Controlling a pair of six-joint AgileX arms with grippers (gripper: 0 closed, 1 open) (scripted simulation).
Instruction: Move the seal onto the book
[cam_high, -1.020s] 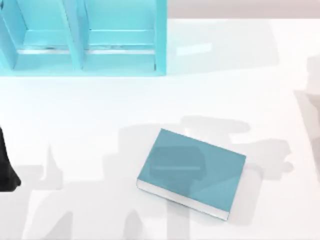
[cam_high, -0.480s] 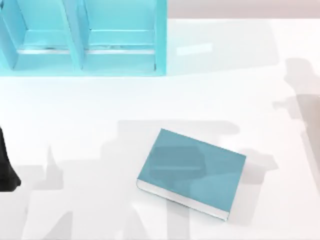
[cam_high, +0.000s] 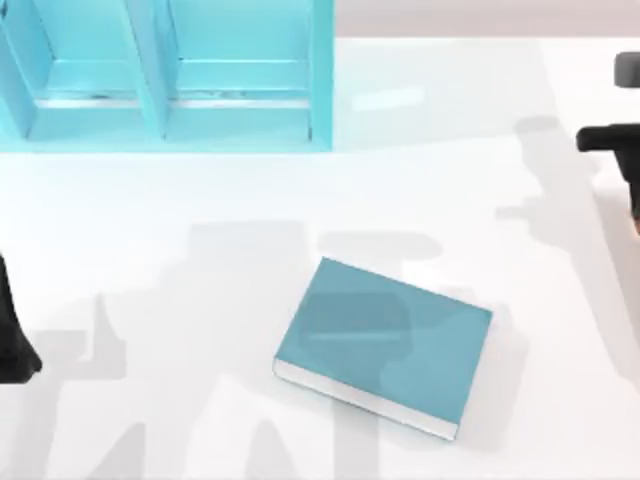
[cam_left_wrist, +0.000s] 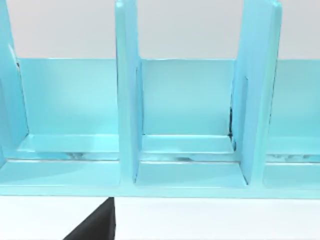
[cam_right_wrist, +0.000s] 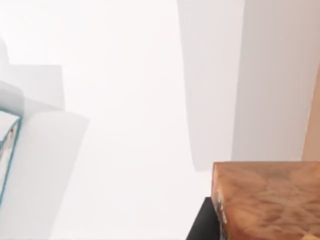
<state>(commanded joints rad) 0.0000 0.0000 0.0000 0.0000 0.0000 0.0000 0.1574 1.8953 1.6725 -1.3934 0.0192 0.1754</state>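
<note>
Teal hardcover book (cam_high: 383, 346), plain cover, white page edges: top view, lying flat on the white table (cam_high: 200, 220), slightly turned, near the middle of the front half. Teal compartmented shelf unit (cam_high: 165, 75): far left of the table, well apart from the book. Left arm (cam_high: 12, 330): dark shape at the table's left edge, parked. Right arm (cam_high: 615, 140): dark part at the far right edge, well apart from the book; finger opening cannot be told.

Left wrist view: shelf unit (cam_left_wrist: 190, 115) seen from the front, upright dividers between open compartments; a dark gripper part (cam_left_wrist: 97, 225) at the edge of the picture, opening cannot be told.

Right wrist view: seal (cam_right_wrist: 267, 200), orange-brown blocky body, close against the camera above the white table (cam_right_wrist: 125, 125), with a dark gripper part (cam_right_wrist: 202, 222) touching its side; whether the fingers clamp it cannot be told. Corner of the book (cam_right_wrist: 6, 150) farther off.
</note>
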